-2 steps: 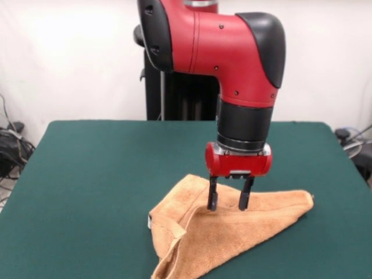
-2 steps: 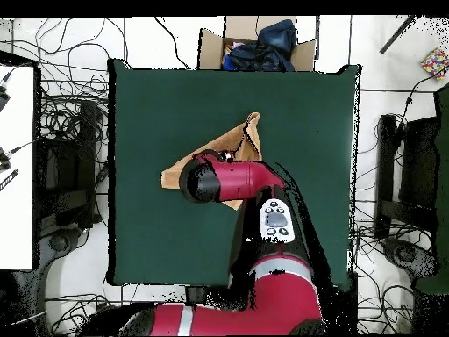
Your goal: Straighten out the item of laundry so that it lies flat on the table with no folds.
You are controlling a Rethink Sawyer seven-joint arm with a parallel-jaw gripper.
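Diagonally folded towel (image 1: 232,229), long axis left-right, open pincer (image 1: 230,200) above

The towel (image 1: 232,224) lay folded over itself on the counter (image 1: 104,174), toward its front edge in the front view, and the end effector (image 1: 230,200) hung directly above the towel's middle, fingertips down at the cloth.
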